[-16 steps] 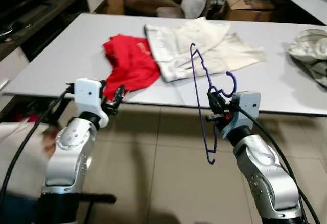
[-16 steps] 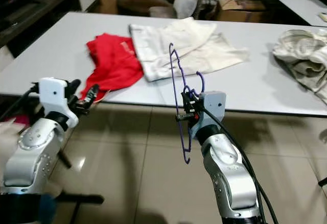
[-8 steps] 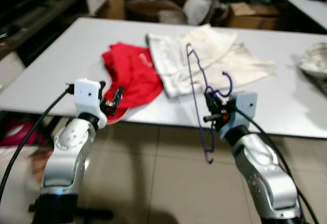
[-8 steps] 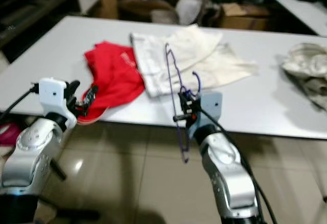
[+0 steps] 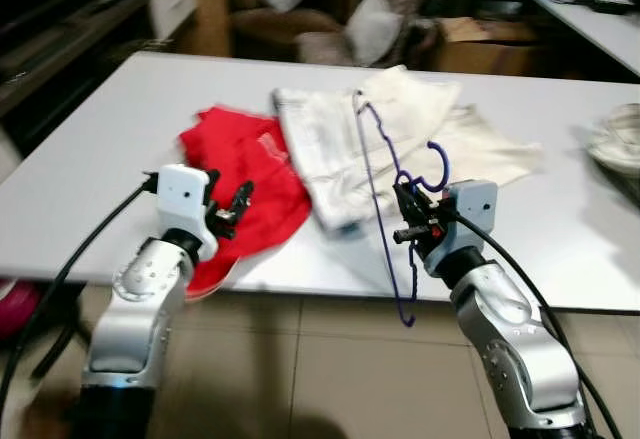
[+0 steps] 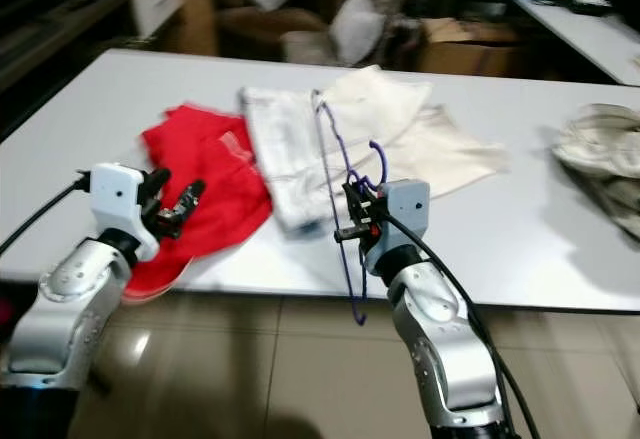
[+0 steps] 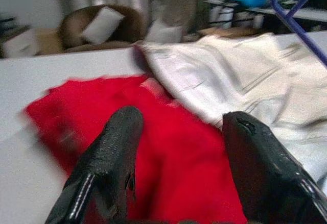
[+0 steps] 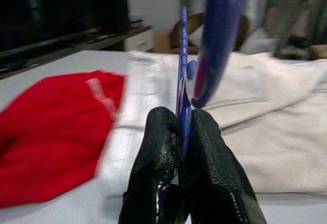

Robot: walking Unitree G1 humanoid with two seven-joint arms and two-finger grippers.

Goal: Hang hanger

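Right gripper is clamped tight on the blue hanger, fingers pinching the wire near the neck just under the hook, so the frame stands on edge, almost vertical, its low end hanging below the desk edge. Held up like this it stays clear of the clothes and is ready to carry, probably toward a garment or a rail; no rail seen.

Left gripper is spread wide and holds nothing, hovering just above the near edge of the red shirt, likely lined up to pinch it. The white shirt lies flat beside the red one, meeting its right edge. Another crumpled cloth sits well apart at the desk's right end.
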